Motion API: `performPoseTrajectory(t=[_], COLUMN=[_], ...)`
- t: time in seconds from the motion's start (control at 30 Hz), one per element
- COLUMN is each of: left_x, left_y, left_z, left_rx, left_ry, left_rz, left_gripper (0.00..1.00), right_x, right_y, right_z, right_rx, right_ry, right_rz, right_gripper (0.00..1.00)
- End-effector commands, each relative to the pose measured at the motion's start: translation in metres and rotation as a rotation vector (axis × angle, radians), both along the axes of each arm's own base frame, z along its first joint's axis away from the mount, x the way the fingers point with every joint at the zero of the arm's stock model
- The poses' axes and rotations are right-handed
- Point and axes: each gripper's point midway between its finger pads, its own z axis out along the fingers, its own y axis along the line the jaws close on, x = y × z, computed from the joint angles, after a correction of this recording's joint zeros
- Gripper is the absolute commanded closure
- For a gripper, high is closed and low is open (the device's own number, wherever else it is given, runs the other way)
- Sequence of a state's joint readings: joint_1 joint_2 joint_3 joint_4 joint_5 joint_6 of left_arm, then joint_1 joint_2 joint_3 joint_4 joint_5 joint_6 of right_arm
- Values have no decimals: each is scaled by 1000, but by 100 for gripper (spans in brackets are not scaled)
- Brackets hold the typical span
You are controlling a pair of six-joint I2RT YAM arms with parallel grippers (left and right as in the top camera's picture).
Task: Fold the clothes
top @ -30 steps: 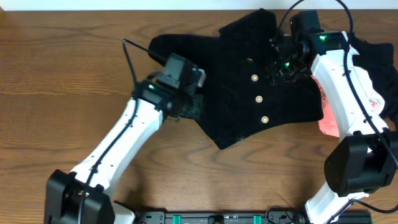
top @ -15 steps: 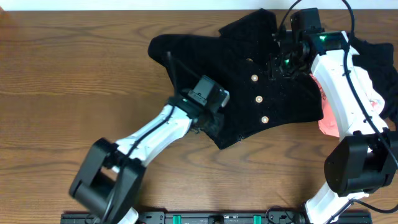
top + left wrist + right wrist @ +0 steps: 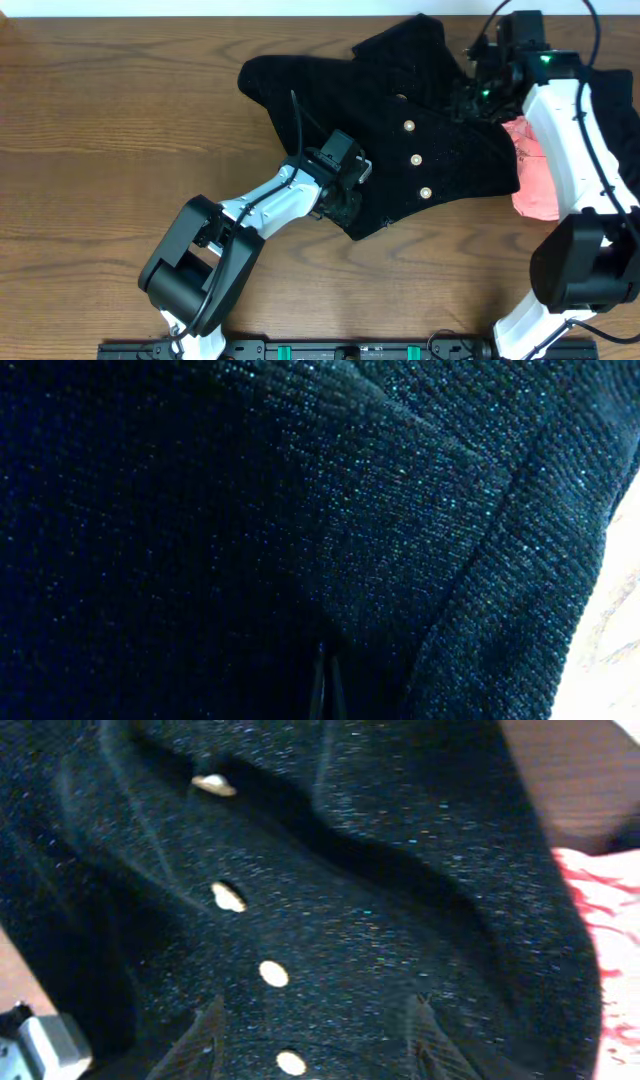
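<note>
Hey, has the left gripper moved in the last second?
Yes. The left gripper has travelled right, toward the pale buttons on the black knit garment, which sit where they were.

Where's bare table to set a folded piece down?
Bare table lies left of the black knit garment, and in front of it between the left arm and right arm. Crowded at the right: pink garment and dark clothes.

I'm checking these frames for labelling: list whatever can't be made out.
- Left gripper: overhead, its own wrist hides the fingertips; left wrist view is nearly all black knit, so any pinch is unclear.
- Pink garment: overhead, partly under the right arm.
- Dark cloth: overhead, cut off by the right edge.
</note>
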State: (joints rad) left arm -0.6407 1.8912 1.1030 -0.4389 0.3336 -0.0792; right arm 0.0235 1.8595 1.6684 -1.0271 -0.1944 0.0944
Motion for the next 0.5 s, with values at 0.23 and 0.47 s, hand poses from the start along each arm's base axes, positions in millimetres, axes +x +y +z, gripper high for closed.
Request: performPoseTrajectory(t=[0.23,0.47], left_x=[-50,-95], left_y=[-35,-51], left_z=[-3,10], left_rx=[-74,-130], left_ry=[245,461], left_rz=[116,97], left_gripper=[94,94], right_x=[-3,-6], right_y=[-9,-9], right_z=[10,8], right_rx=[23,23], right_ry=[-12,4], right_rz=[-26,-26], right_gripper=[39,38])
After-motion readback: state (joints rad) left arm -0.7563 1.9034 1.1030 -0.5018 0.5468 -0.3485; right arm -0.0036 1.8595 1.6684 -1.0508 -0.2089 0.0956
